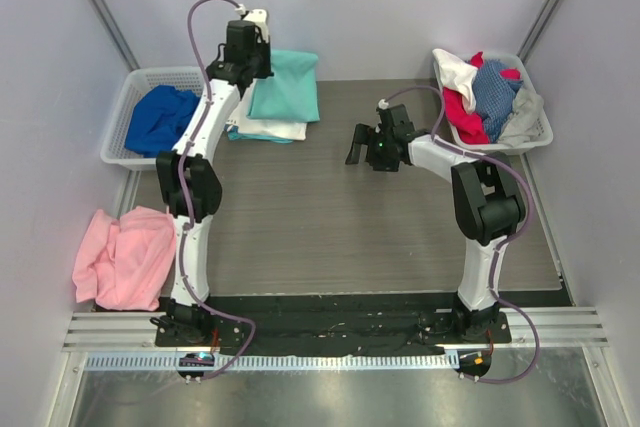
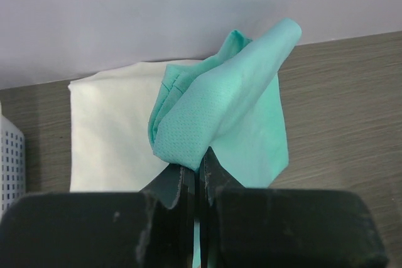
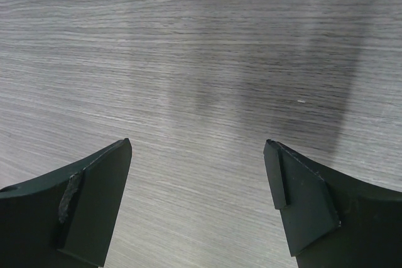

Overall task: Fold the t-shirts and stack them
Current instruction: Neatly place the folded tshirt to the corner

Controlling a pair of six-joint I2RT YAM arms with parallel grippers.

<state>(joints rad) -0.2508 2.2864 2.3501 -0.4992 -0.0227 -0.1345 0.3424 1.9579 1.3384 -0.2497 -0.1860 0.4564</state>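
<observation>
Clearly the left hand (image 2: pixel 200 166) is clamped tight on a raised fold of the mint-green t-shirt (image 2: pixel 242 86), which lies partly over a folded white t-shirt (image 2: pixel 107 130) at the far left of the counter (image 3: pixel 201 42). The right hand (image 3: pixel 198 149) spreads wide above the counter, holding nothing.
</observation>
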